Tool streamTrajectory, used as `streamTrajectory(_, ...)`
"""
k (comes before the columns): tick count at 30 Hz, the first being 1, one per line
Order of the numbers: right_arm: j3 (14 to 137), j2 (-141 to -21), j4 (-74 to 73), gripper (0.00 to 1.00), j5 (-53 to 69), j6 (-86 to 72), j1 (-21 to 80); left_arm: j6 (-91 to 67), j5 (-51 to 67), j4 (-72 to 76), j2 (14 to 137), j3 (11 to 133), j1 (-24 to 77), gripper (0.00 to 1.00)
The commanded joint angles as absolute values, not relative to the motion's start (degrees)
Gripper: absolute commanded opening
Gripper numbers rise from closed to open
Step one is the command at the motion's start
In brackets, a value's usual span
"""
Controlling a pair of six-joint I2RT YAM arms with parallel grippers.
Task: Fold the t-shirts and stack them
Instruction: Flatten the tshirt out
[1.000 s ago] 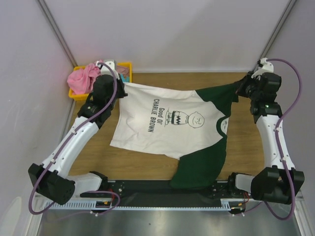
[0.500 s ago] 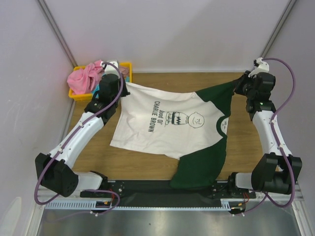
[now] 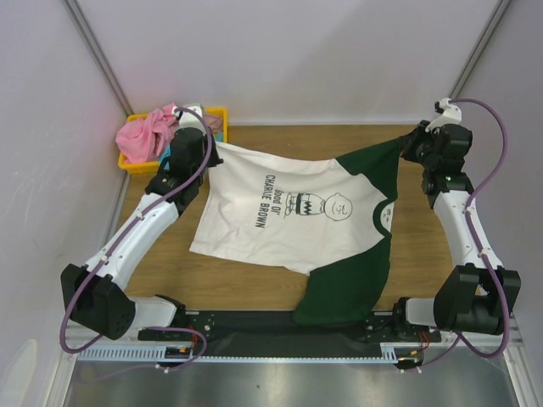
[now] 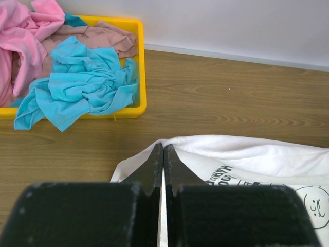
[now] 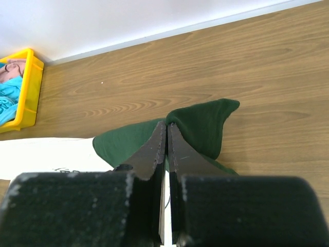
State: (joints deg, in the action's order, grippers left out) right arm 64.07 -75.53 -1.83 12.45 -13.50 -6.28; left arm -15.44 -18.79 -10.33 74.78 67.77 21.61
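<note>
A white t-shirt (image 3: 280, 212) with dark green sleeves and a black cartoon print lies spread across the wooden table, one green sleeve (image 3: 348, 284) hanging toward the near edge. My left gripper (image 4: 163, 146) is shut on the white hem (image 4: 241, 154) at the shirt's far left corner, beside the tray. My right gripper (image 5: 167, 123) is shut on the dark green sleeve (image 5: 205, 126) at the far right corner. Both corners are held high above the table. Pink (image 3: 142, 136) and turquoise (image 4: 82, 85) t-shirts lie crumpled in the tray.
A yellow plastic tray (image 3: 222, 112) stands at the far left corner against the back wall, also seen in the left wrist view as a yellow tray (image 4: 140, 62). White walls close in the table at the back and both sides. Bare wood (image 3: 424, 246) shows to the right of the shirt.
Both arms have reached slightly farther toward the back wall with the shirt's corners in their grip. The shirt's far edge sags a little more.
</note>
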Motion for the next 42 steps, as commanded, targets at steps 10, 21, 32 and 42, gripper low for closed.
streamTrajectory(10, 66.8, -74.7, 0.2, 0.00, 9.8, -12.5, -4.6, -14.9, -17.7, -7.1, 73.4, 66.8, 20.6, 0.00)
streamTrajectory(21, 67.8, -76.3, -1.6, 0.00, 7.3, -11.6, -3.9, -14.3, -17.1, -6.5, 73.5, 65.7, 20.0, 0.00)
streamTrajectory(32, 69.8, -81.4, 1.5, 0.00, 6.9, -11.4, -3.9, -15.1, -16.0, -3.8, 76.3, 63.7, 17.6, 0.00)
streamTrajectory(42, 77.3, -92.6, 3.5, 0.00, 8.6, -11.0, -3.9, -15.1, -14.1, 2.1, 81.9, 63.8, 15.9, 0.00)
